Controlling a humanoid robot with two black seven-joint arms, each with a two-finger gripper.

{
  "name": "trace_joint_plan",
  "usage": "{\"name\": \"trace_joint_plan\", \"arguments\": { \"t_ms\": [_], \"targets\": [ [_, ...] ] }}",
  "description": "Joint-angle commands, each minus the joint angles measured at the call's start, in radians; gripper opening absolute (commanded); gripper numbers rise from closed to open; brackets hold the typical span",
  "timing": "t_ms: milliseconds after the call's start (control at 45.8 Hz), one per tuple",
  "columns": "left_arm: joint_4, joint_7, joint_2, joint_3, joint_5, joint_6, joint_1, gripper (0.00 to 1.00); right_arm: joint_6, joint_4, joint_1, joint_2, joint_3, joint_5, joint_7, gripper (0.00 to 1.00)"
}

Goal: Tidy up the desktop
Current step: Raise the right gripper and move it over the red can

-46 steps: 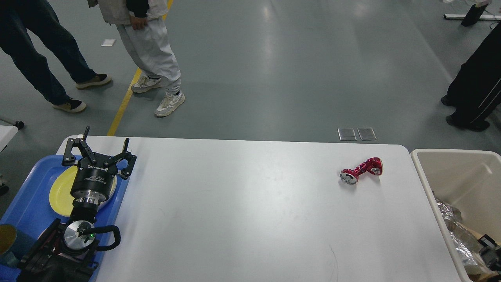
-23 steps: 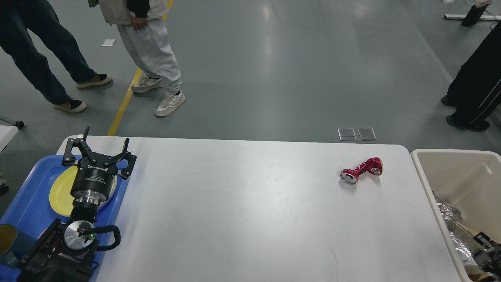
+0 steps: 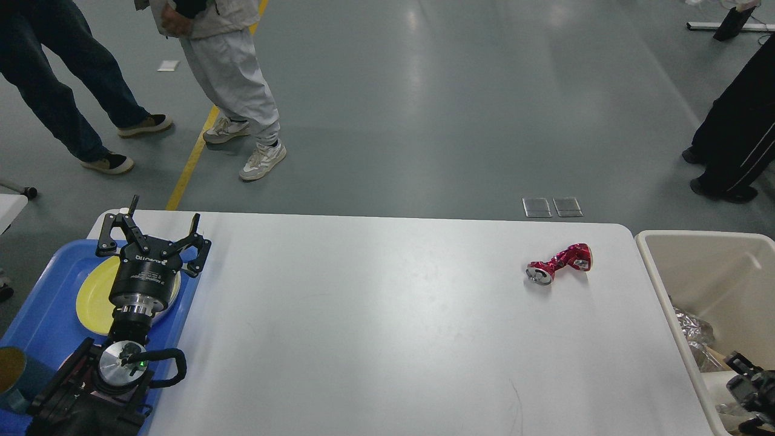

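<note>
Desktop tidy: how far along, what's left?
Looks mostly done: a yellow plate and a cup sit on the blue tray, and foil scraps lie in the beige bin. In hand: nothing; the left gripper hangs open above the tray, and the right gripper is over the bin, state unclear. Left: one crushed red can on the desktop near the bin.

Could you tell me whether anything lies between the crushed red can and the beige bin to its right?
Nothing visible does. The crushed red can lies alone on the desktop, and only bare white surface separates it from the rim of the beige bin.
</note>
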Motion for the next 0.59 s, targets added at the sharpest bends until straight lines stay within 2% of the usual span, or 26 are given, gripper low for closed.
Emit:
{"name": "trace_joint_plan", "arguments": {
  "t_ms": [0,175,328,437,568],
  "targets": [
    [0.000,0.000,0.000,0.000,0.000,0.000,0.000,0.97,0.096,0.096,0.092,-0.071,-0.008,-0.011,-0.002,1.00],
    [0.000,0.000,0.000,0.000,0.000,-0.001,0.000,0.97,0.223,0.316,0.374,-0.173,-0.067,-0.155,-0.030,1.00],
    [0.000,0.000,0.000,0.000,0.000,0.000,0.000,0.97,0.409,0.577,0.698,-0.239,-0.133,-0.244,-0.045,1.00],
    [0.000,0.000,0.000,0.000,0.000,-0.001,0.000,0.97,0.547,0.700,0.899,-0.211,-0.239,-0.244,-0.045,1.00],
    [0.000,0.000,0.000,0.000,0.000,-0.001,0.000,0.97,0.687,0.832,1.111,-0.119,-0.331,-0.238,-0.045,1.00]
  ]
}}
